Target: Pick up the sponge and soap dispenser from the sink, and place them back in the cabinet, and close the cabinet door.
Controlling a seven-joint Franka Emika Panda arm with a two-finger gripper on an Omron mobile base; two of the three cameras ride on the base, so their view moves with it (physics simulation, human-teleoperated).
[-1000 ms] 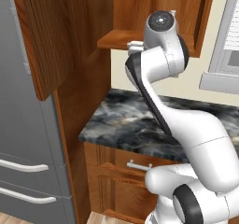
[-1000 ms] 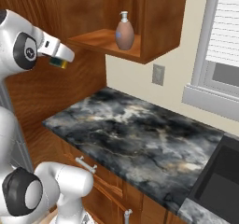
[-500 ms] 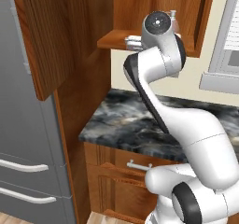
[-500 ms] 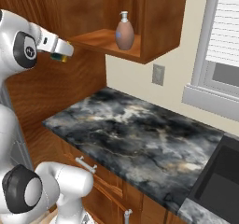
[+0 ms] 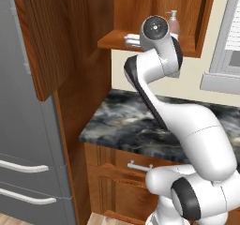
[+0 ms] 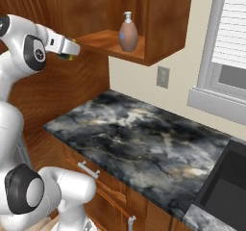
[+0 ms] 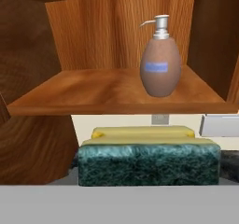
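One thing inside: rounded orange-brown soap dispenser (image 7: pixel 160 64) with white pump, upright on the reddish-brown wooden cabinet (image 7: pixel 116 22) shelf (image 7: pixel 93 93).
Gripper: my gripper (image 6: pixel 71 50) clamps the yellow-and-green rectangular sponge (image 7: pixel 148 157), just outside the shelf's front edge.

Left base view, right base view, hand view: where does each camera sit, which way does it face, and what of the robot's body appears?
Left base view: behind the arm, on its left, facing forward at the open cabinet and counter; the arm rises from lower right.
Right base view: behind, on its right, facing cabinet, counter and sink; the arm stands at left.
Hand view: on the hand, facing the shelf; the sponge sits in the jaws.
Shared: all show the soap dispenser upright on the shelf.
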